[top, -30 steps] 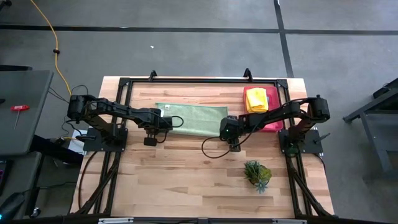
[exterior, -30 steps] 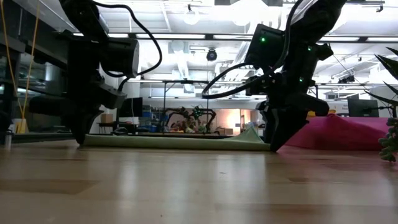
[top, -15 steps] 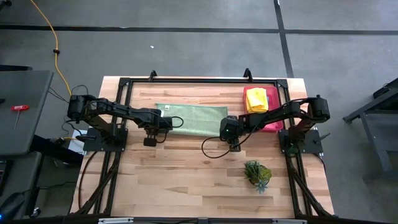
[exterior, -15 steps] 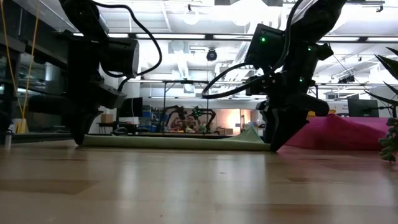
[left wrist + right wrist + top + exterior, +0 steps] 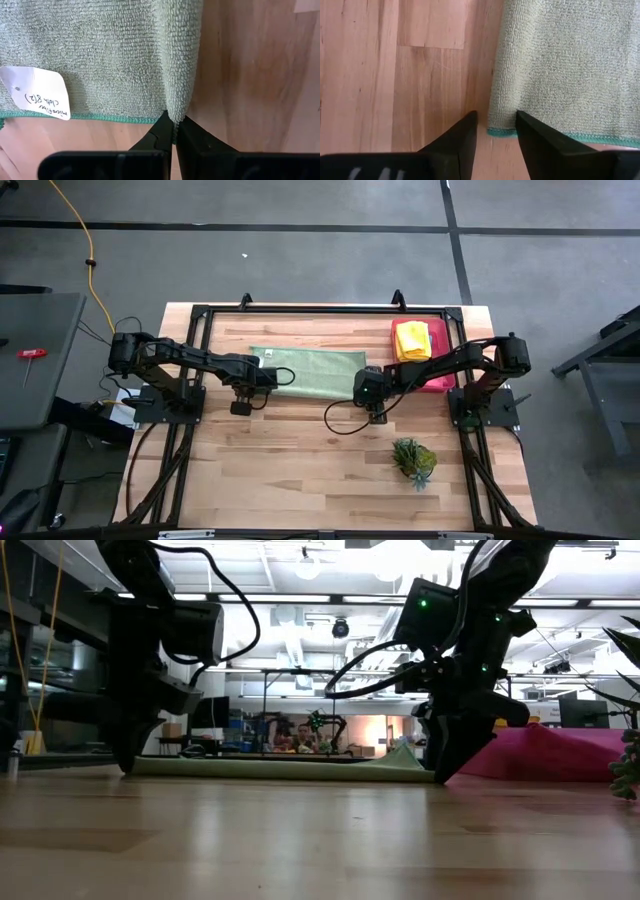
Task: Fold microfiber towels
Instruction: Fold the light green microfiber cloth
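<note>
High view: a pale green towel (image 5: pixel 312 371) lies folded into a long strip across the counter (image 5: pixel 300 470), between the two arms. The left gripper (image 5: pixel 174 131) has its jaws clamped together on the strip's left corner. The right gripper (image 5: pixel 496 125) stands at the right corner, jaws apart astride the hem.

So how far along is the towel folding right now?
Done: the yellow towel sits folded on the pink tray. In hand: the pale green towel lies on the table as a long strip; the left gripper is shut on one near corner, while the right gripper stands open around the other, not yet pinching. Left: folding the strip and stacking it.
</note>
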Controlling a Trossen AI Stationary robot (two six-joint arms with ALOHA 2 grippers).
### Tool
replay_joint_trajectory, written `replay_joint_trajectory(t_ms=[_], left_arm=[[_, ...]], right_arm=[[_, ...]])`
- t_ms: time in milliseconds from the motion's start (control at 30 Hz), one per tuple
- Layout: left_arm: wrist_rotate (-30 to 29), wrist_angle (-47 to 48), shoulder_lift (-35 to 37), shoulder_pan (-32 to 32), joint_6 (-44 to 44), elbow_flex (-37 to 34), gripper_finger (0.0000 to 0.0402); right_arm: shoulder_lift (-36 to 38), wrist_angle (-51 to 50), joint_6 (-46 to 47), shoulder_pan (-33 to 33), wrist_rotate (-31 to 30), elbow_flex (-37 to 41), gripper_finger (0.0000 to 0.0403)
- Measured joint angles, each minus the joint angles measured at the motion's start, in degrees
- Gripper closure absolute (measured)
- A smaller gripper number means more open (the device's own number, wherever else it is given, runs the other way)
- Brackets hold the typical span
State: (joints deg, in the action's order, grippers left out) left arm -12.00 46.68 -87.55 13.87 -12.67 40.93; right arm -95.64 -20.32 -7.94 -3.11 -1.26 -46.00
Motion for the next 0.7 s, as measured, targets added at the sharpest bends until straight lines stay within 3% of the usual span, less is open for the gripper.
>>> replay_joint_trajectory(t_ms=[133,300,433,700], left_arm=[[0.5,0.0,0.0,0.0,1.8,0.0,0.0402],[1.3,0.3,-1.1,0.0,3.6,0.2,0.0402],[1.2,0.5,-1.7,-0.4,3.7,0.2,0.0402],[4.1,3.1,-2.0,-2.1,6.4,2.0,0.0401]], right_arm=[[0.0,0.0,0.0,0.6,-1.8,0.0,0.0303],[0.0,-0.3,0.4,2.9,-5.1,0.0,0.0391],[0.0,-2.0,2.4,4.6,-7.6,0.0,0.0393],[0.3,-3.6,7.0,4.5,-5.7,0.0,0.0401]])
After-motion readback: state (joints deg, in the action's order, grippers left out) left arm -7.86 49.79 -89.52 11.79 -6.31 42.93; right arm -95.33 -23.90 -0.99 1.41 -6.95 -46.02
